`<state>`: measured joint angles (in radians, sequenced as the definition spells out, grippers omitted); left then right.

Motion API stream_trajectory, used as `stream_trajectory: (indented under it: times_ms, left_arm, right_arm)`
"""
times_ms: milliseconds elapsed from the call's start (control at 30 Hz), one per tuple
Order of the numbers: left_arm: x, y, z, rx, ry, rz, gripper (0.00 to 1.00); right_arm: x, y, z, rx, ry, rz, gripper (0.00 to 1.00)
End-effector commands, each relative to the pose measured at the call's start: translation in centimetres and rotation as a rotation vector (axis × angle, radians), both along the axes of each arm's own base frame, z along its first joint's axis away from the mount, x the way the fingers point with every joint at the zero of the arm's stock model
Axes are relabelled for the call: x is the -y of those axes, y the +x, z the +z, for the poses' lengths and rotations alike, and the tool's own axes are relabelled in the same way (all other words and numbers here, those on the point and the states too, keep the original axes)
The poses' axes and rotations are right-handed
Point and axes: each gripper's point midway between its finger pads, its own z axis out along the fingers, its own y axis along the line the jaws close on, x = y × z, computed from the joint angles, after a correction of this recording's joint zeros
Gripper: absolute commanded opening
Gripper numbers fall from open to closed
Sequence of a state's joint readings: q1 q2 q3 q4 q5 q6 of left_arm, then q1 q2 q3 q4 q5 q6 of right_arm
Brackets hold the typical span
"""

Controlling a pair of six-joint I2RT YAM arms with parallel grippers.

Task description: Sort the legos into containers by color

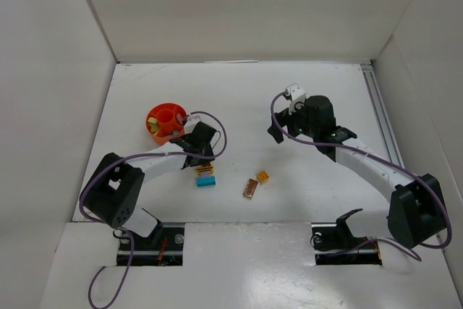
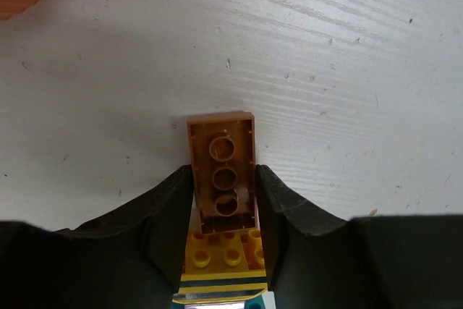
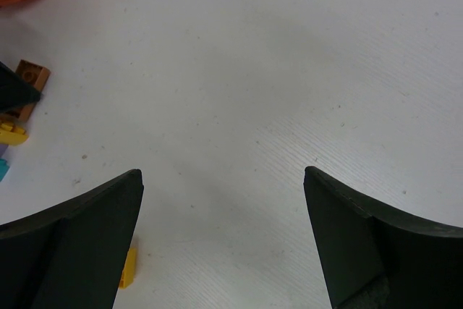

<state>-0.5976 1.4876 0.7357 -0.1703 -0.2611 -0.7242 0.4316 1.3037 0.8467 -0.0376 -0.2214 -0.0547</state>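
White table (image 1: pixel 217 85), both arms reaching out over it. Orange bowl (image 1: pixel 160 106) back-left, the only container in view, with some bricks inside.

Right gripper (image 3: pixel 223 171): spread wide, empty, over bare table.

Left gripper (image 2: pixel 224 173): on the near side of the bowl, clamped on the brown brick (image 2: pixel 221 135). One finger sits on each long side, with the hollow underside towards the camera. Cannot tell if it is lifted.

Yellow brick (image 2: pixel 228 255) lies between the fingers just in front of the brown one, teal brick (image 1: pixel 206 181) beside it.

Judgement: the step is picking brown. Lift straight and check the yellow doesn't ride along. The hold sits towards one end, so the brick may pivot. Carry slowly and release low over the bowl.
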Motion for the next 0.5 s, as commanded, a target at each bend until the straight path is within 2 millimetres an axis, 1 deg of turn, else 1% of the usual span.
stream_trajectory:
  times_ms: [0, 33, 67, 133, 200, 233, 267, 367, 400, 433, 467]
  left_arm:
    - [-2.1, -2.3, -2.3, -0.113, 0.068, 0.053, 0.34]
    - [-2.1, -2.3, -2.3, -0.113, 0.068, 0.053, 0.31]
    - [-2.2, -2.4, -2.6, -0.122, 0.074, 0.053, 0.29]
    - [-2.1, -2.2, -2.6, -0.115, 0.069, 0.053, 0.22]
    - [-1.5, -1.7, -2.1, -0.106, 0.049, 0.048, 0.16]
    - [-1.5, -1.6, -1.6, -0.091, 0.049, 0.031, 0.16]
    - [-1.2, -0.5, -0.5, -0.051, 0.040, 0.038, 0.15]
    - [-0.6, 0.5, 3.1, 0.060, 0.069, 0.003, 0.15]
    - [-0.3, 1.5, 4.9, 0.107, 0.060, 0.001, 0.15]
    - [-0.2, 1.9, 6.8, 0.164, 0.058, 0.002, 0.15]
    - [-0.1, 2.4, 8.2, 0.199, 0.042, 0.009, 0.15]
  right_arm:
    - [0.1, 0.3, 2.2, 0.064, 0.039, -0.008, 0.96]
    - [0.1, 0.3, 2.5, 0.072, 0.042, -0.008, 0.96]
    - [0.1, 0.3, 2.5, 0.072, 0.042, -0.008, 0.96]
    - [0.1, 0.2, 2.9, 0.080, 0.046, -0.008, 0.96]
    - [0.2, 0.1, 3.3, 0.090, 0.051, -0.008, 0.96]
    - [0.2, 0.1, 3.3, 0.090, 0.051, -0.008, 0.96]
    - [0.2, -0.1, 3.2, 0.090, 0.051, -0.008, 0.96]
    - [0.4, -0.4, 3.5, 0.100, 0.055, -0.008, 0.96]
    - [0.4, -0.4, 3.5, 0.100, 0.055, -0.008, 0.96]
    - [0.7, -0.5, 3.5, 0.106, 0.053, -0.019, 0.96]
    - [0.9, -0.5, 4.1, 0.122, 0.054, -0.030, 0.96]
